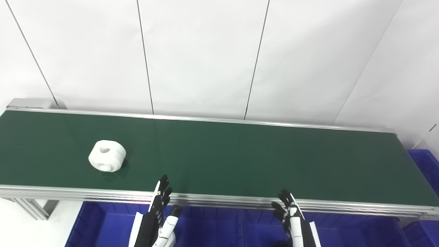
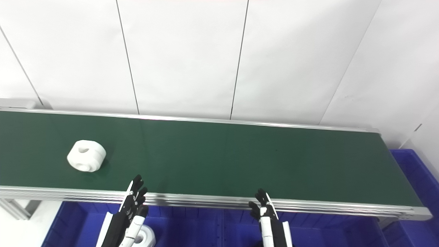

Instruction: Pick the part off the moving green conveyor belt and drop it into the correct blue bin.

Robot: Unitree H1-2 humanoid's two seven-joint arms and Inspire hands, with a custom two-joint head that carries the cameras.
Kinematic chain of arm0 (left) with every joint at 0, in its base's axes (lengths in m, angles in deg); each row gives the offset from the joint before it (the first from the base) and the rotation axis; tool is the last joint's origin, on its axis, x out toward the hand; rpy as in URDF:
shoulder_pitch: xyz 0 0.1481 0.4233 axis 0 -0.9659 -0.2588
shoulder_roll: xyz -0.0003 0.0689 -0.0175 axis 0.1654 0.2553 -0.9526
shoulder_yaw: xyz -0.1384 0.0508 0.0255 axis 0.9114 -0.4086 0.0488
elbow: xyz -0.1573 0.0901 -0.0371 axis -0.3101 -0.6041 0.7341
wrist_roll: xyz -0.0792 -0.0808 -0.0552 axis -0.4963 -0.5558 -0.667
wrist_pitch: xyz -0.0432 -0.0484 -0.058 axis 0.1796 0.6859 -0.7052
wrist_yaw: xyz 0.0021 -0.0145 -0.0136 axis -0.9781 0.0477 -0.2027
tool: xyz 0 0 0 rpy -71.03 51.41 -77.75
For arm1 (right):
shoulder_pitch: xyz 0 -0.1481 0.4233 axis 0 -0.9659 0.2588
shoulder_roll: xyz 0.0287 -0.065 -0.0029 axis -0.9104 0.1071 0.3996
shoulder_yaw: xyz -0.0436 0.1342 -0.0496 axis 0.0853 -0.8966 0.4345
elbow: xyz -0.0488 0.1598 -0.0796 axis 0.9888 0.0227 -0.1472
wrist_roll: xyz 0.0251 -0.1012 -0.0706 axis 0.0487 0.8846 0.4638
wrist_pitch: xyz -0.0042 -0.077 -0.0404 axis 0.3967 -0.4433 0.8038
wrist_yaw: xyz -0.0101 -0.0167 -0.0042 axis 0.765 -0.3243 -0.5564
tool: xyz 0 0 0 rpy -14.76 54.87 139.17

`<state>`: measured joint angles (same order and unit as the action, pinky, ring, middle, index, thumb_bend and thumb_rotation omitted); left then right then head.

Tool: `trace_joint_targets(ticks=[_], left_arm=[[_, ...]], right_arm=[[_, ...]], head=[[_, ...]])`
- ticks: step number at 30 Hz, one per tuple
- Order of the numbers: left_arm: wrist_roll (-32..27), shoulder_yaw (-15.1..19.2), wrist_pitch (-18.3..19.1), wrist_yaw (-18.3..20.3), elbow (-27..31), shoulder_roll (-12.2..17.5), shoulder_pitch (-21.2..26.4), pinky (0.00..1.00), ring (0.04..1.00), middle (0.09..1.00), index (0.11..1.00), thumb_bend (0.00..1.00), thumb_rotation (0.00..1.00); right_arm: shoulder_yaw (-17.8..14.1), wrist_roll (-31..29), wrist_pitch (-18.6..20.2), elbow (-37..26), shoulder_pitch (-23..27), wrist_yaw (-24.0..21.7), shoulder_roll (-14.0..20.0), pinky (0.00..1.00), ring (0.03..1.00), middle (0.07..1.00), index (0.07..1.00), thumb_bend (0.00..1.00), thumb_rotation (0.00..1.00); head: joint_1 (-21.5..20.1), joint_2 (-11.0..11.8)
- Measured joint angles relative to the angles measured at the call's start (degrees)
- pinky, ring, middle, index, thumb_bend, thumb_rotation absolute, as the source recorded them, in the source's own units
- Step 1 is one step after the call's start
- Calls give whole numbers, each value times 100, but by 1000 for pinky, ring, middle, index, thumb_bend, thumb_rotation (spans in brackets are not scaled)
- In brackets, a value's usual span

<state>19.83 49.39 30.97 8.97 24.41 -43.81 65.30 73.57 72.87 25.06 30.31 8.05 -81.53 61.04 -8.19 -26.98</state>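
The white part (image 1: 107,155) lies on the green belt (image 1: 240,157) in the left of the frame, a little nearer the belt's front rail than its back one. It is a short, thick ring with rounded edges: one hole opens on its top face and another shows on the side turned toward the camera. It looks like hard moulded or printed plastic, so it is probably stiff and light and not easily damaged. The surface seems smooth and matte, and the curved sides could slip if pinched off-centre. The best hold is likely across the body, thumb on one rounded side and fingers on the opposite one, low enough that the part cannot roll out; the holes look too small to hook into.

Both hands wait at the bottom of the frame, just at the belt's front rail. The left hand (image 1: 160,209) is empty with its fingers stretched upward and the thumb apart, its fingertips over the near edge of the belt, to the lower right of the part and well apart from it. The right hand (image 1: 289,211) is also empty and spread, lower centre-right.

Blue bins (image 1: 212,226) sit under the front rail; another blue bin (image 1: 425,164) stands at the belt's right end. A similar white part (image 2: 145,236) lies in the bin by the left hand.
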Motion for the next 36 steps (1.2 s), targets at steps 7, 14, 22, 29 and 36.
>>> trace_joint_targets(ticks=[7,14,22,29,36], left_arm=[[192,-34,50,-17,10,3,1,881,934,1000,1000,378,768],[348,-53,52,-150,3,4,2,807,890,984,1000,349,703],[335,-101,-99,-189,-89,47,109,780,896,967,1000,585,460],[865,74,-670,50,-135,774,1482,770,865,866,869,948,269],[2299,-204,-718,501,-503,1770,2850,726,799,857,813,977,245]], right_arm=[[-78,-70,-4,-2,-6,-86,145,902,884,946,957,755,1000],[-232,-421,-144,108,-12,-274,280,879,890,950,958,730,1000],[-260,-440,-348,396,20,-349,297,870,874,938,956,704,1000],[-223,-363,-442,652,251,-352,282,860,864,926,941,748,1000],[-226,-323,-518,770,270,-352,306,840,857,927,938,768,1000]], head=[[430,-141],[704,-9],[775,87],[713,105],[678,131]])
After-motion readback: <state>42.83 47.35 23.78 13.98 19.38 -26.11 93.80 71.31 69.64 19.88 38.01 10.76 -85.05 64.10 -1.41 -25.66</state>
